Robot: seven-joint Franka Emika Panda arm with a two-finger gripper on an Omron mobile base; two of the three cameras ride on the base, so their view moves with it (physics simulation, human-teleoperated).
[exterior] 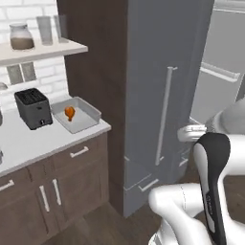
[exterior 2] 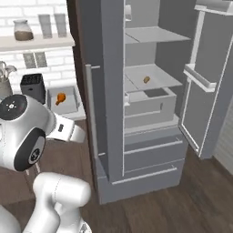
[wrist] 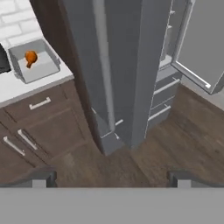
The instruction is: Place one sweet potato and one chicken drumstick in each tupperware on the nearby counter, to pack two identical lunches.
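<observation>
One light-grey tupperware (exterior: 87, 119) sits at the right end of the counter (exterior: 43, 139), next to the fridge. An orange chicken drumstick (exterior: 70, 113) lies inside it. The same tupperware (wrist: 37, 72) and drumstick (wrist: 30, 57) appear at the upper left of the hand view. My gripper (wrist: 112, 179) hangs open and empty over the wooden floor in front of the fridge, well away from the counter. On a middle shelf of the open fridge lies a small orange-brown piece of food (exterior 2: 146, 79), too small to tell whether it is a sweet potato or a drumstick.
A black toaster (exterior: 32, 109) stands left of the tupperware. The fridge's left door (exterior: 162, 95) and its right door (exterior 2: 207, 77) are swung open. A wall shelf (exterior: 43, 50) holds a jar and glasses. Dark cabinets (exterior: 62, 186) sit below the counter.
</observation>
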